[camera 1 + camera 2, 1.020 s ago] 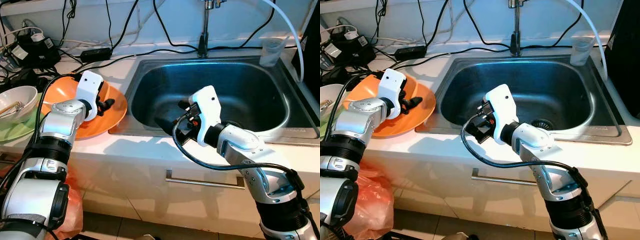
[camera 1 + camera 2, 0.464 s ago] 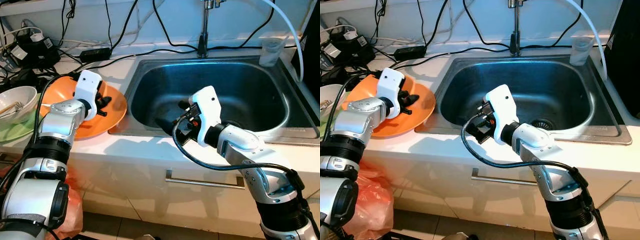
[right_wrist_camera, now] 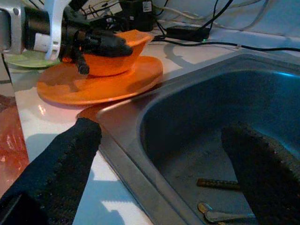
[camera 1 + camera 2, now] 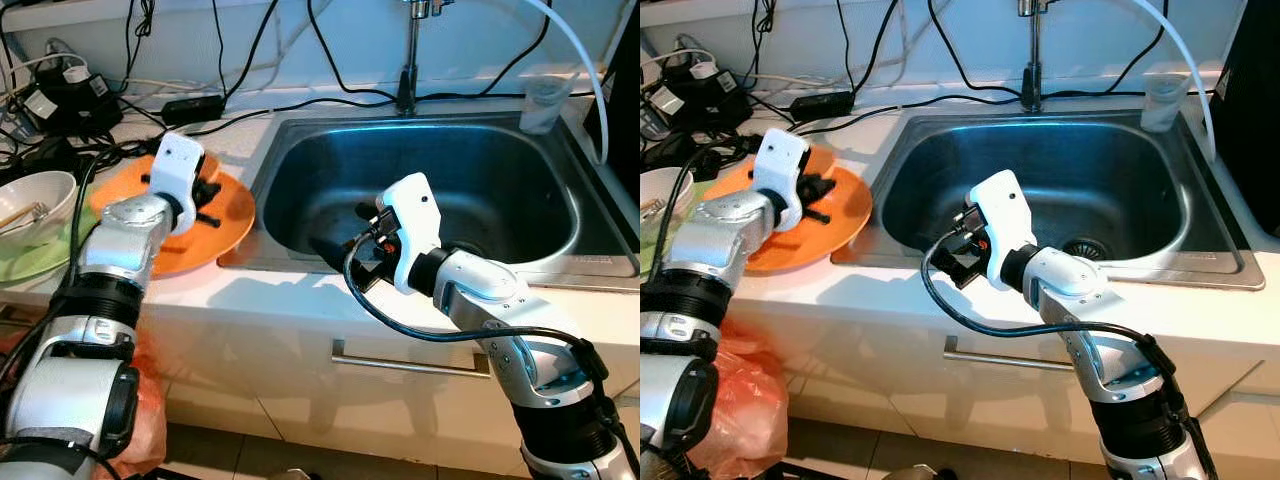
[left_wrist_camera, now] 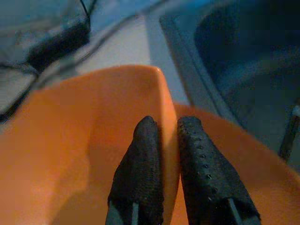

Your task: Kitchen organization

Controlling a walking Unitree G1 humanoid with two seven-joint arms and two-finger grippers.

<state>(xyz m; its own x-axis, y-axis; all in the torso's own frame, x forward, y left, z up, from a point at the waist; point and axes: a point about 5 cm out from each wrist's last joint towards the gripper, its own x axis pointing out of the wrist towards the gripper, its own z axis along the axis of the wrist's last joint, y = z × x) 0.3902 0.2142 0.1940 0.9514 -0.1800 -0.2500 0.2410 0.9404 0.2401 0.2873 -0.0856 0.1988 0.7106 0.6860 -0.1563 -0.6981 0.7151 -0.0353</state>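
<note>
Looking through the head camera, I see my left gripper [image 4: 205, 190] over the orange plate [image 4: 225, 225], bowl mostly hidden behind its wrist. Left wrist: fingers [image 5: 140, 178] clamp the orange bowl [image 5: 70, 154] rim. Right wrist: right gripper [image 3: 159, 173] gapes wide at the sink [image 3: 197, 126] edge — dim utensils [image 3: 213, 215] below, cables [image 3: 211, 44] behind.

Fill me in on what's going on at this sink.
The left gripper is pinched on the rim of an orange bowl that is being lifted off an orange plate beside the sink. The right gripper hovers open over the sink's near edge. Some utensils lie in the basin.
</note>
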